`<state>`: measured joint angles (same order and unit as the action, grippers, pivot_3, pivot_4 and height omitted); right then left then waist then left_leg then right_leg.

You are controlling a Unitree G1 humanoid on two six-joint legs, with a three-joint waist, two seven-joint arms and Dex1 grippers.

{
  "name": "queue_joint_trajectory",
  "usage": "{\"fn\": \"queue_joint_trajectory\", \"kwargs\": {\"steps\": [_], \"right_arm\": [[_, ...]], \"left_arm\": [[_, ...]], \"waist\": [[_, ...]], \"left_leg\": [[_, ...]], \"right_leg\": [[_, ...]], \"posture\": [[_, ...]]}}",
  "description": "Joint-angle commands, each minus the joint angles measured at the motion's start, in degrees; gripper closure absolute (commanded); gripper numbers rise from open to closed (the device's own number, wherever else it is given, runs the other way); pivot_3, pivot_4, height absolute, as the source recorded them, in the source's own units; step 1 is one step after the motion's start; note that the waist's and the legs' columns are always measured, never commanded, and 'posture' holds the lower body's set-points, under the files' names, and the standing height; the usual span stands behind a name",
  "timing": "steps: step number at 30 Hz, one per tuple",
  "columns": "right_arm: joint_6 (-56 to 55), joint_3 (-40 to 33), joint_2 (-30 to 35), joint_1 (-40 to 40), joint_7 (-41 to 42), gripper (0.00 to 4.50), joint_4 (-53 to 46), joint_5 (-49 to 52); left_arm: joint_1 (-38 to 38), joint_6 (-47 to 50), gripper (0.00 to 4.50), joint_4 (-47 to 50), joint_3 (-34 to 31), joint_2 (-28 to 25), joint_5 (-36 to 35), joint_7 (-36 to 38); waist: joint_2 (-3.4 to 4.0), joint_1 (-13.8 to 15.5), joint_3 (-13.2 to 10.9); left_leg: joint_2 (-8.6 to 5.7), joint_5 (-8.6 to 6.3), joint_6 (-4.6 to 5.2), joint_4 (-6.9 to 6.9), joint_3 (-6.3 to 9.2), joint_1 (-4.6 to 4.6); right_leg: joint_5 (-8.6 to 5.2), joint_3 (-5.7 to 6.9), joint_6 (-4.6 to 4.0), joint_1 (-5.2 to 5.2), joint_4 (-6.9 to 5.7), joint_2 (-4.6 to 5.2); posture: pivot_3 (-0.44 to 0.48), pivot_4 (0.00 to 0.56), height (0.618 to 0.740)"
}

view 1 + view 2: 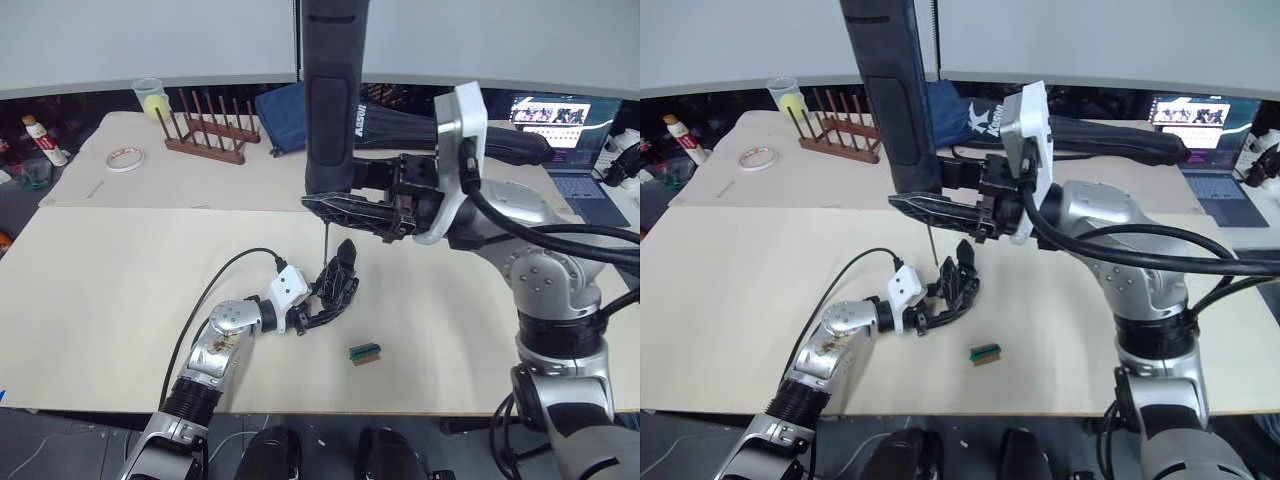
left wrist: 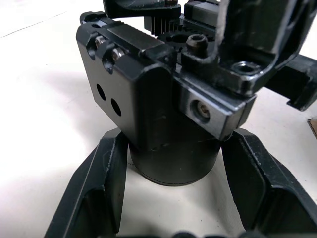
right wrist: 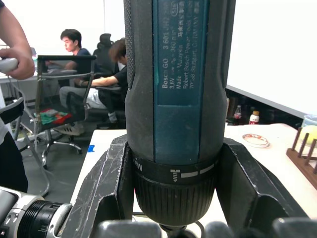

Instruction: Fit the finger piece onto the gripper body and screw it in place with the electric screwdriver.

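Black electric screwdriver (image 1: 333, 95), clamped in the right end effector (image 1: 362, 212), stood over the gripper body (image 1: 335, 285) pinched by the left end effector (image 1: 318, 308); driving the screw looked next, requiring bit alignment.

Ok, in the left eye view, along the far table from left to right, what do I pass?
Small bottle → tape roll → plastic cup → wooden rack → laptop.
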<state>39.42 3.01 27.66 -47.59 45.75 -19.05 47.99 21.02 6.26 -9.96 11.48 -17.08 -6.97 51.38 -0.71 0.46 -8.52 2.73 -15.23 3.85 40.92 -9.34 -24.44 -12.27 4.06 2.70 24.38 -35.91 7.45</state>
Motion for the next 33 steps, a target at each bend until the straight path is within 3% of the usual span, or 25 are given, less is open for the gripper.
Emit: {"fn": "queue_joint_trajectory", "kwargs": {"steps": [1,33], "right_arm": [[-2.6,-1.0,-1.2,-2.7,1.1,2.60,-0.3,-0.8],[-8.3,3.2,-6.0,2.9,6.9,2.60,2.8,-12.8]], "left_arm": [[0.6,-0.3,2.21,2.2,0.1,-0.3,-0.8,0.3],[0.4,1.0,2.21,4.0,-0.1,-1.1,-1.5,0.5]], "waist": [[0.00,-0.1,0.0],[0.00,-0.7,0.0]], "left_leg": [[0.00,0.00,0.00,0.00,0.00,0.00],[0.00,0.03,-0.05,-0.03,-0.02,0.00]], "right_leg": [[0.00,0.00,0.00,0.00,0.00,0.00],[0.00,0.00,0.00,0.03,-0.02,0.00]], "posture": [[0.000,0.150,0.740],[0.000,0.150,0.740]]}}
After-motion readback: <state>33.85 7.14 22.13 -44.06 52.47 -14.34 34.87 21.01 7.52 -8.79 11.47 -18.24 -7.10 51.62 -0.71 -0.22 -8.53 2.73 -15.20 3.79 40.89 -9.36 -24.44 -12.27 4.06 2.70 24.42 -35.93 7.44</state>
